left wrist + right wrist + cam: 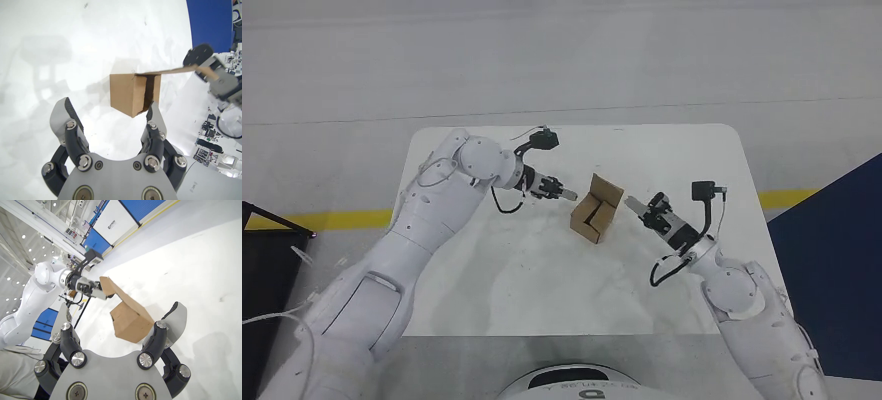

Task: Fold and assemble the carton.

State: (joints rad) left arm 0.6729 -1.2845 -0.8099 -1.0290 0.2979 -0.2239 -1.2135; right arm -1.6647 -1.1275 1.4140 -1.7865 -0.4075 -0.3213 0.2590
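The white table (pixel 542 290) has bare surface on every side of the work, with wide open stretches along its near edge and far edge. The left arm comes up from the near left along the table's left edge, bends close to the far left corner and points its forearm to the right. The left gripper (pixel 568 190) sits low over the table just left of the carton, its claw spread wide and holding nothing.

The brown carton (pixel 592 215) stands about mid-table, well apart from all four edges, its top open. One flap (pixel 609 190) stands up, tilted, on its far side.

Just right of the carton is the right gripper (pixel 634 204), claw also spread wide and holding nothing. Its forearm slants in from the near right, elbow over the table's near right part, close to the right edge.
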